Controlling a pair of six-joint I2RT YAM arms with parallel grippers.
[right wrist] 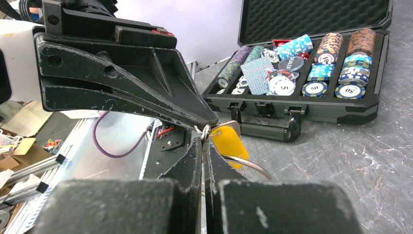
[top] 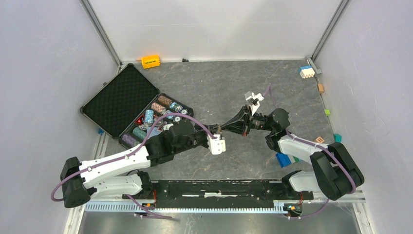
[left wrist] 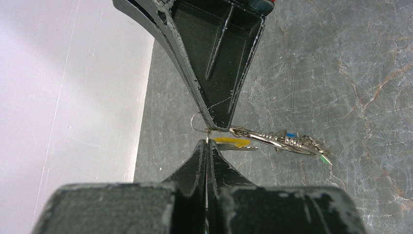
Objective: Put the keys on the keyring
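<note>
Over the grey worktop [top: 214, 87] middle, left fingers [left wrist: 195, 165] pinch a thin wire loop of the keyring tight; right fingers [right wrist: 187, 170], tip-to-tip opposite, clamp the keyring [left wrist: 272, 141] shut.

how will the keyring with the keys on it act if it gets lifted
Probably floppy: the keys sit bunched at one end of the keyring, so they'd likely swing and slide along it. The ring looks like thin wire, likely light and springy. Shiny metal may slip between the left fingers.
</note>
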